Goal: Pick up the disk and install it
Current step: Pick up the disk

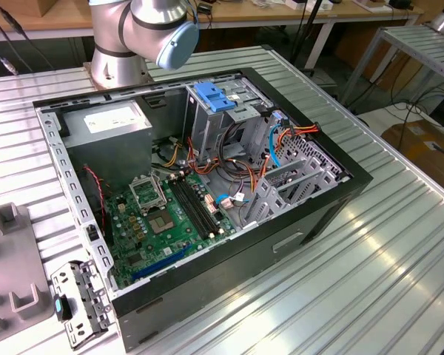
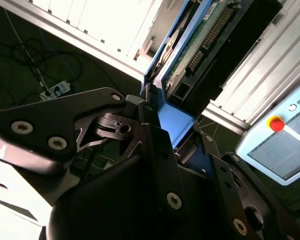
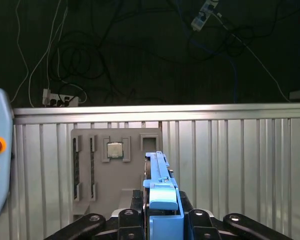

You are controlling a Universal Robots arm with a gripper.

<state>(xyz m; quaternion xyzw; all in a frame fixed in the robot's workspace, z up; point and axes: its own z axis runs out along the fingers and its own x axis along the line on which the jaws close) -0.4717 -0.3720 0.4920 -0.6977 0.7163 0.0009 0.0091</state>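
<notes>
My gripper (image 2: pixel 166 121) is shut on the disk (image 2: pixel 205 45), clamping the near end of its bright blue carrier rail. In the second wrist view the disk stands out from the fingers edge-on, with a green circuit board and a dark body to the right of the blue rails. In the first wrist view the disk (image 3: pixel 158 170) shows as a narrow blue strip rising from my gripper (image 3: pixel 162 212), held above the ribbed metal table (image 3: pixel 240 165). In the exterior view the arm's base (image 1: pixel 118 52) stands behind the open computer case (image 1: pixel 333 207).
The case lies open with the motherboard (image 1: pixel 170 214), a power supply (image 1: pixel 107 122) and a tall grey cage with a blue latch plate (image 1: pixel 214 96). A grey fixture tray (image 3: pixel 90 170) holding a chip (image 3: pixel 114 150) lies on the table. A teach pendant (image 2: pixel 280 145) is close by.
</notes>
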